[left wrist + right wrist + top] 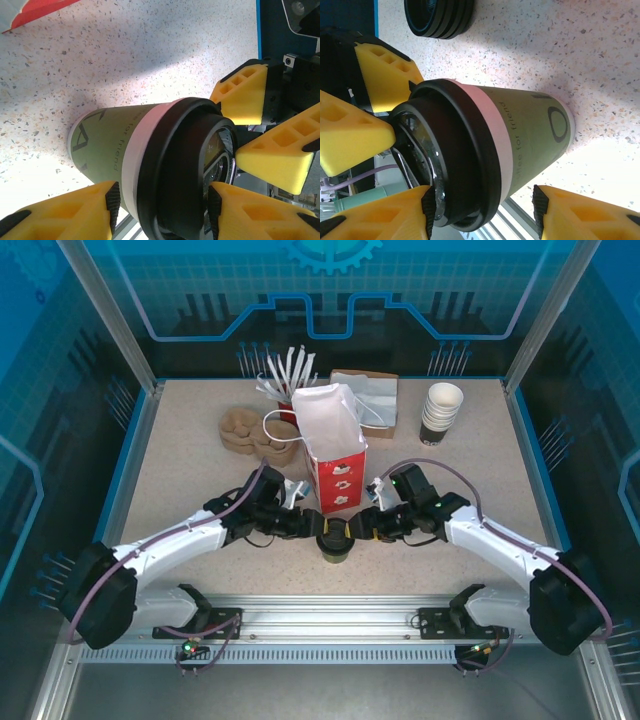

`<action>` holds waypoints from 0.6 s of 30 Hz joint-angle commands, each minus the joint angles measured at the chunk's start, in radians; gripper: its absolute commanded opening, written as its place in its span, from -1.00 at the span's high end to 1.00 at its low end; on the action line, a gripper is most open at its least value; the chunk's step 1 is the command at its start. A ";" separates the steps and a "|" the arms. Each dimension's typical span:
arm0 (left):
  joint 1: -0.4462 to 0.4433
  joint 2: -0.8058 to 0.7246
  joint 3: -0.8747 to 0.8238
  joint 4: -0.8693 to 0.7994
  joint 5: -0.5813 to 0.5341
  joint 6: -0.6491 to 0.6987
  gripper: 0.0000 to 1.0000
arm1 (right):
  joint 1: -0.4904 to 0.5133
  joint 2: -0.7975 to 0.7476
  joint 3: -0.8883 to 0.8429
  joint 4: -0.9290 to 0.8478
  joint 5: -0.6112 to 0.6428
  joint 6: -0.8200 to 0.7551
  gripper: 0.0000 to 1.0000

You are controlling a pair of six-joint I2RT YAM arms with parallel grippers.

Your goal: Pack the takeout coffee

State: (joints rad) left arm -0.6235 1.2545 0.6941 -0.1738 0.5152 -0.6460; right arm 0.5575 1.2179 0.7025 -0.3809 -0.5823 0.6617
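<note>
While a bag stands at twelve o'clock, the coffee is flanked by left gripper and right gripper, both spread.

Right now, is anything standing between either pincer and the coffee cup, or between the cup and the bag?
Nothing visible does. The left pincer and the right pincer straddle the coffee cup from opposite sides. The red bag stands just behind the cup with nothing between them.
</note>
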 commanded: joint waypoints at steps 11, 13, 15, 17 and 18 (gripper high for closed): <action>0.008 0.043 -0.038 0.053 -0.017 0.016 0.13 | 0.012 0.047 0.038 -0.028 0.021 0.005 -0.03; 0.008 0.046 -0.038 0.054 -0.015 0.015 0.14 | 0.011 0.053 0.038 -0.030 0.024 0.007 -0.02; 0.008 0.045 -0.038 0.055 -0.015 0.015 0.14 | 0.010 0.058 0.037 -0.033 0.028 0.009 -0.02; 0.008 0.045 -0.038 0.053 -0.014 0.016 0.15 | 0.010 0.061 0.037 -0.039 0.035 0.012 -0.01; 0.007 0.044 -0.039 0.053 -0.013 0.016 0.15 | 0.008 0.062 0.035 -0.039 0.038 0.012 0.00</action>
State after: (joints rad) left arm -0.6235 1.2785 0.6819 -0.1135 0.5125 -0.6476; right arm 0.5575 1.2587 0.7280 -0.3840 -0.5831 0.6659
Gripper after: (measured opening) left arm 0.427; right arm 0.504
